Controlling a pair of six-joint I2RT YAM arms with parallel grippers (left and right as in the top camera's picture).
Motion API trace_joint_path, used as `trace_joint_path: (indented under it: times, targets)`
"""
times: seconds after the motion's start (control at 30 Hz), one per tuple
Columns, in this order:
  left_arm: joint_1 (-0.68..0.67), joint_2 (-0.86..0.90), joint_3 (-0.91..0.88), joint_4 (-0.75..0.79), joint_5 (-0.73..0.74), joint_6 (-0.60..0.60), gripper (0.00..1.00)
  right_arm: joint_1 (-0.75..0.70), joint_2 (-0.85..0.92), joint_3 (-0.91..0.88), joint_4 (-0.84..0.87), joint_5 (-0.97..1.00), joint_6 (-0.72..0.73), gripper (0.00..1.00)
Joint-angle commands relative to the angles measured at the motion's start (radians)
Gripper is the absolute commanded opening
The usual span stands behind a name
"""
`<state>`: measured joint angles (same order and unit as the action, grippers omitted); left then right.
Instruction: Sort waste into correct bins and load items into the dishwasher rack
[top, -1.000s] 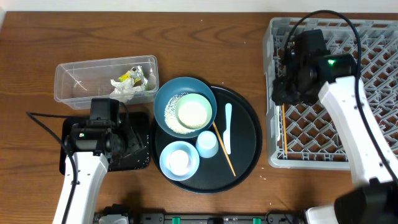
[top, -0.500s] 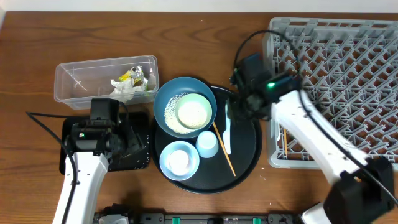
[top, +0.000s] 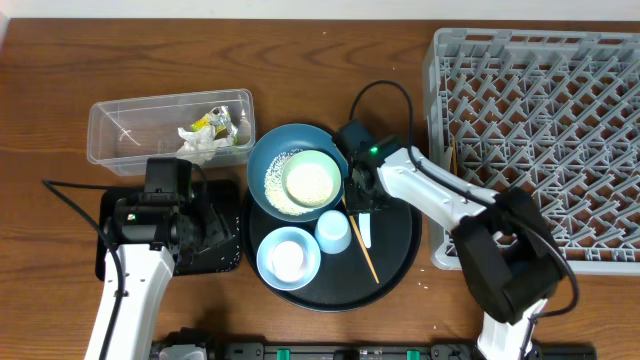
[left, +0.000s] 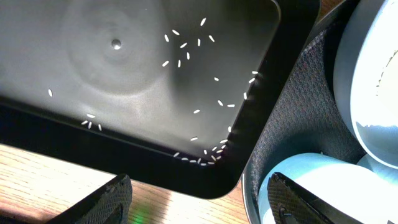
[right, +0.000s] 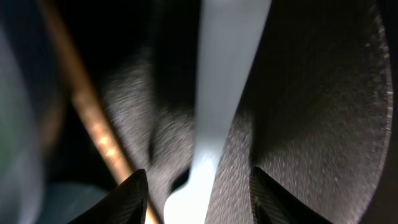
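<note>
In the overhead view my right gripper (top: 362, 196) hovers low over the white knife (top: 366, 232) on the round black tray. The right wrist view shows it open (right: 196, 200), the knife running between the jaws without touching them, and a wooden chopstick (right: 93, 127) to the left. My left gripper (left: 199, 205) is open above the near corner of the flat black tray (left: 124, 74), which holds scattered rice grains. The dark blue bowl (top: 275, 150) holds rice and the pale green bowl (top: 312, 181). A light blue bowl (top: 288, 256) and a light blue cup (top: 333, 231) sit beside it.
The clear tub (top: 130, 130) at the back left holds a crumpled napkin (top: 200, 143) and a yellow-green wrapper (top: 213, 121). The grey dishwasher rack (top: 560, 120) fills the right side. The round black tray (top: 400, 245) carries the dishes and a chopstick (top: 364, 250).
My right arm has swung left from over the rack down to the round tray and now sits over the knife. The left arm has stayed still.
</note>
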<state>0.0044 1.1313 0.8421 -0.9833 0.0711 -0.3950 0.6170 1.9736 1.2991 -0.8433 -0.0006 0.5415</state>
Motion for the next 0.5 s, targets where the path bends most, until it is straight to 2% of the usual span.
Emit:
trace_joint_path:
  times: [0.0, 0.13, 0.27, 0.4, 0.47]
  targets:
    - [-0.001, -0.002, 0.018, 0.0, -0.012, -0.002, 0.72, 0.01, 0.035, -0.005, 0.003, 0.046, 0.042, 0.49]
    - [-0.001, -0.002, 0.018, 0.0, -0.012, -0.002, 0.72, 0.01, 0.053, -0.005, 0.008, 0.066, 0.042, 0.41]
    - [-0.001, -0.002, 0.018, 0.0, -0.012, -0.002, 0.71, 0.01, 0.054, -0.005, 0.006, 0.069, 0.042, 0.21]
    - [-0.001, -0.002, 0.018, 0.0, -0.012, -0.002, 0.71, 0.01, 0.054, -0.005, 0.002, 0.069, 0.042, 0.06]
    - [-0.001, -0.002, 0.018, 0.0, -0.012, -0.002, 0.72, 0.01, 0.054, -0.005, 0.001, 0.069, 0.042, 0.03]
